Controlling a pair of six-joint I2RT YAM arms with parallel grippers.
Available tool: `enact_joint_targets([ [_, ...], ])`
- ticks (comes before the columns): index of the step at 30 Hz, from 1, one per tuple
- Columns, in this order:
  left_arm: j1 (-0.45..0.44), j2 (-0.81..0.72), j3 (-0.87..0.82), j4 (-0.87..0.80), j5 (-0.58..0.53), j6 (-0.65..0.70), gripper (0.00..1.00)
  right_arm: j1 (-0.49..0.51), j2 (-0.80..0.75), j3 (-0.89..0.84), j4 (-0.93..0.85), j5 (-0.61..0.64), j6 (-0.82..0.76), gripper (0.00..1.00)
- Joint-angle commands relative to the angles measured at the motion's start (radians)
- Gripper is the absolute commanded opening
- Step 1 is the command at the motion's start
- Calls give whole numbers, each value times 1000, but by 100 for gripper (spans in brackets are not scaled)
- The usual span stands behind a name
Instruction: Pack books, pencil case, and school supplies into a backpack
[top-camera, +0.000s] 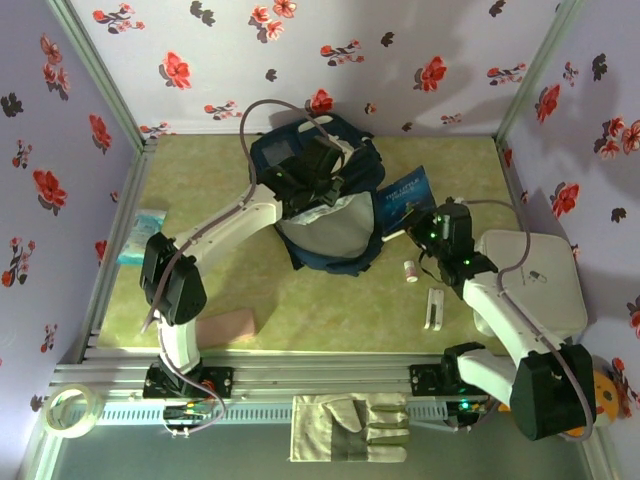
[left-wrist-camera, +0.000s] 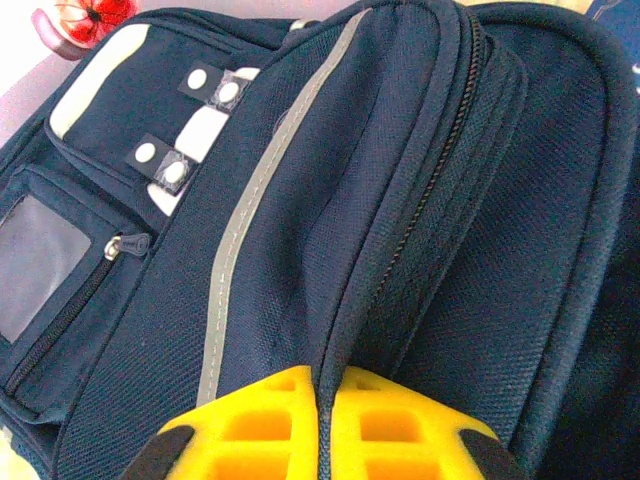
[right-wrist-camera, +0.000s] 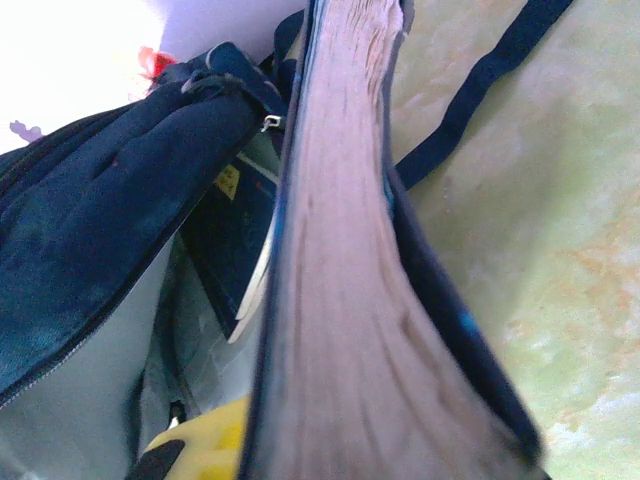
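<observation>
The dark navy backpack (top-camera: 325, 205) lies at the back middle of the table, its mouth toward the front. My left gripper (top-camera: 316, 176) is over it. In the left wrist view that left gripper (left-wrist-camera: 325, 425) is shut on a fold of the backpack (left-wrist-camera: 260, 220) beside the zipper. My right gripper (top-camera: 427, 230) is shut on the blue illustrated book (top-camera: 407, 199), tilted at the backpack's right edge. The right wrist view has the book's page edge (right-wrist-camera: 340, 300) next to the open mouth, with a navy book (right-wrist-camera: 225, 215) inside. The pink pencil case (top-camera: 226, 325), white tube (top-camera: 410, 271) and white bar (top-camera: 434, 307) lie on the table.
A pale blue packet (top-camera: 143, 235) lies at the left edge. A white box (top-camera: 545, 280) stands at the right. A tape roll (top-camera: 68, 410) and work gloves (top-camera: 350, 428) lie in front of the arm bases. A backpack strap (right-wrist-camera: 480, 90) trails over the mat.
</observation>
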Motion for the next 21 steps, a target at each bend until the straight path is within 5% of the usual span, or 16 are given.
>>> enact_joint_targets([
  [1, -5, -48, 66, 145, -2, -47, 0, 57, -24, -15, 179, -52, 43, 12],
  [9, -6, -31, 87, 131, -9, -63, 0, 154, 7, -38, 319, -57, 49, 11],
  [17, -5, -34, 86, 118, -14, -80, 0, 162, -77, -77, 286, -4, 45, 12],
  [21, -4, -40, 87, 119, -12, -75, 0, 162, -26, -60, 282, -75, 51, 12],
])
